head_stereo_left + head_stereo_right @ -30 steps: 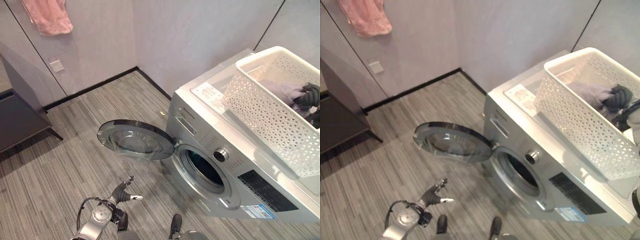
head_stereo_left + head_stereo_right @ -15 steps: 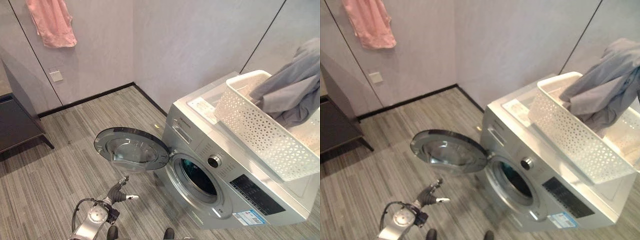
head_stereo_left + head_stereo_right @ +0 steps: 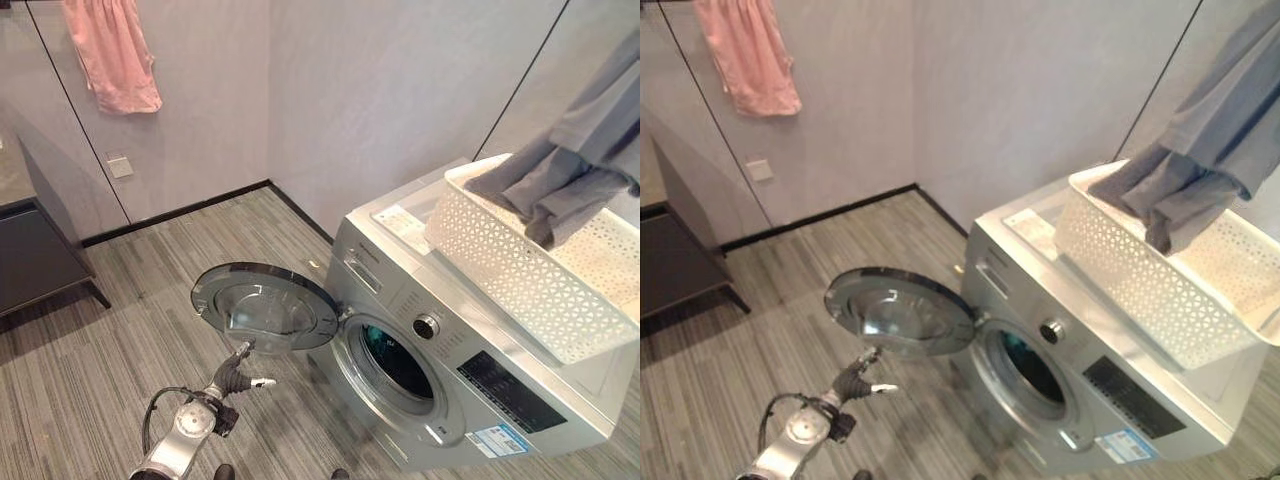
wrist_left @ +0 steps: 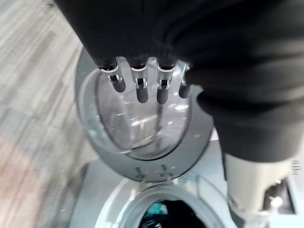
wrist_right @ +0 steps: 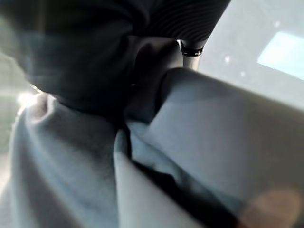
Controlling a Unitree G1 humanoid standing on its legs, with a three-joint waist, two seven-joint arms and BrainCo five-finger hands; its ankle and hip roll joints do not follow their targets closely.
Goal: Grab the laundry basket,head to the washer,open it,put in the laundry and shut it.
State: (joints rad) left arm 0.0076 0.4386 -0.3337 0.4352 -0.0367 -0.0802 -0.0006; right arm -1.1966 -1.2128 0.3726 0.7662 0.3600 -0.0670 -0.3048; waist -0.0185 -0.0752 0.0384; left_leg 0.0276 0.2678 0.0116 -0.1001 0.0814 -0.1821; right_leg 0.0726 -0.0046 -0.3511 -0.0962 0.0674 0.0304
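The silver washer point(image 3: 470, 370) stands at the right with its round glass door point(image 3: 265, 305) swung wide open and the dark drum opening point(image 3: 395, 360) exposed. On its top sits the white perforated laundry basket point(image 3: 520, 270). A grey garment point(image 3: 570, 165) hangs above the basket, its lower end dangling just inside. In the right wrist view the garment point(image 5: 71, 156) is bunched against my right hand point(image 5: 190, 48), which is shut on it. My left hand point(image 3: 232, 377) hovers low in front of the door, open, its fingers point(image 4: 142, 85) straight and pointing at the glass without touching.
A pink cloth point(image 3: 112, 55) hangs on the back wall at the upper left. A dark cabinet point(image 3: 35, 250) stands at the left edge. Striped grey floor point(image 3: 120, 330) spreads in front of the washer. Something dark lies inside the drum point(image 4: 164, 216).
The grey garment lay in the basket a second ago and now hangs lifted well above it. The camera has shifted; my left hand stays by the door.
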